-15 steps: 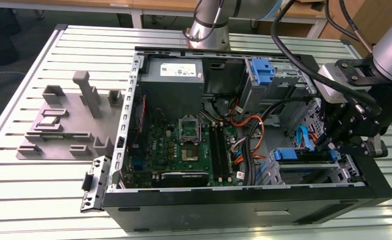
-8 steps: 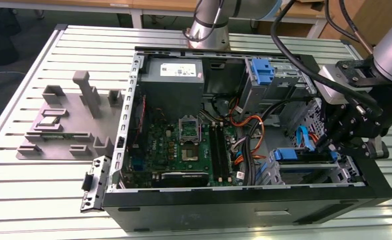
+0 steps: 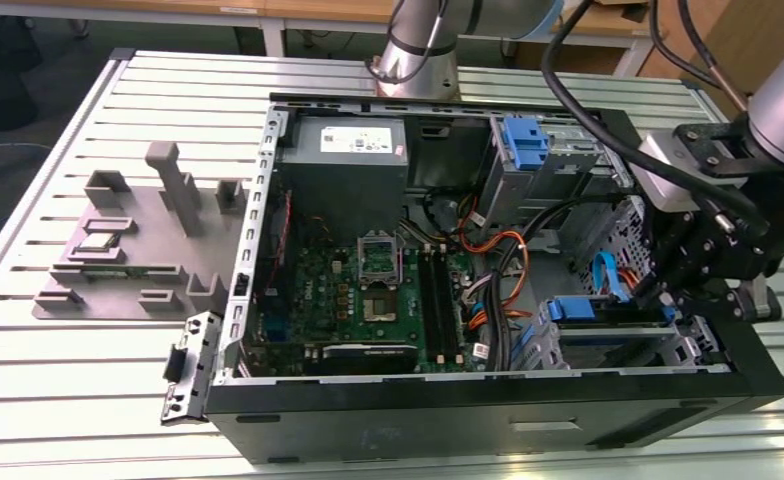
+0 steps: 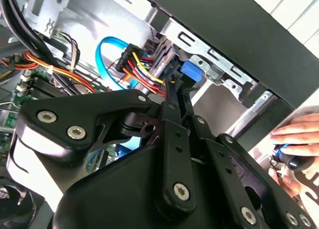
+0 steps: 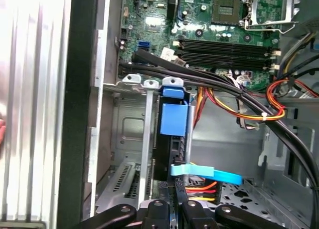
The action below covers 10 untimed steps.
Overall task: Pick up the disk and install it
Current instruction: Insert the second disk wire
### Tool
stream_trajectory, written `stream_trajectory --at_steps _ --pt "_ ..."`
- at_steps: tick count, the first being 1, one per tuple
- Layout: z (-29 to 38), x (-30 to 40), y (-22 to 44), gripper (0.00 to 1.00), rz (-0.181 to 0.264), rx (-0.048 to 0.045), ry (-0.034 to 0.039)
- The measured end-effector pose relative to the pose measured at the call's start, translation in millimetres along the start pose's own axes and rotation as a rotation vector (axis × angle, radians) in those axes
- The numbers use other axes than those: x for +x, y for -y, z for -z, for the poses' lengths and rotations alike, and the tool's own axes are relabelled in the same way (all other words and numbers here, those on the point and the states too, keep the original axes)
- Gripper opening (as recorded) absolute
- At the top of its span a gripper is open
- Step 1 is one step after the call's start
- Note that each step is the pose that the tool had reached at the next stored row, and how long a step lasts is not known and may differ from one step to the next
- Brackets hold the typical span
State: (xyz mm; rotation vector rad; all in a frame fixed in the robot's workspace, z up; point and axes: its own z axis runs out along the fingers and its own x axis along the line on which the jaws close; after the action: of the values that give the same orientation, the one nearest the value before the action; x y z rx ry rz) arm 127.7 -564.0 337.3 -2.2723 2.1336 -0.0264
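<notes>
The disk (image 3: 586, 308) stands on edge in the drive cage at the case's front corner, on the exterior view's right. Its blue carrier (image 5: 174, 118) faces up between the cage's metal rails, with the dark drive body below it. My gripper (image 3: 659, 290) hangs right over that cage. In the second wrist view the two black fingers (image 4: 168, 119) run side by side with barely a gap, and the gripper (image 4: 174, 87) ends just short of the blue carrier (image 4: 192, 72). My gripper (image 5: 178, 189) sits at the disk's cable end.
A blue flat cable (image 5: 207, 173) and red-yellow wires (image 4: 142, 69) crowd the disk's end. Thick black cables (image 5: 209, 79) cross above the cage. A blue bracket (image 3: 523, 140) sits at the case's back. A person's hand (image 4: 299, 139) is outside the case. A grey fixture (image 3: 125, 250) stands on the slatted table.
</notes>
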Motion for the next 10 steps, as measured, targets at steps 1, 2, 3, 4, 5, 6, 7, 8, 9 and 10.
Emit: stream_trajectory --at_steps 1,2,3,4,5,6,7,8,9,10 --pt "0.1 0.4 0.0 0.16 0.0 -0.0003 -0.0045" --pt "0.1 0.7 0.0 0.16 0.0 -0.0004 -0.0072" --pt "-0.3 0.9 -0.1 0.16 0.0 -0.0004 -0.0073" --pt "-1.0 1.0 -0.1 0.16 0.0 -0.0004 -0.0074" --pt "-1.3 1.0 -0.1 0.16 0.0 -0.0004 -0.0075" --pt "-1.3 1.0 -0.1 0.16 0.0 -0.0005 -0.0075" --pt "-1.4 1.0 -0.1 0.16 0.0 -0.0004 -0.0075" --pt "-1.6 1.0 -0.1 0.16 0.0 -0.0005 -0.0072" --pt "-1.6 1.0 -0.1 0.16 0.0 -0.0004 -0.0071" --pt "-1.6 1.0 -0.1 0.16 0.0 -0.0004 -0.0072"
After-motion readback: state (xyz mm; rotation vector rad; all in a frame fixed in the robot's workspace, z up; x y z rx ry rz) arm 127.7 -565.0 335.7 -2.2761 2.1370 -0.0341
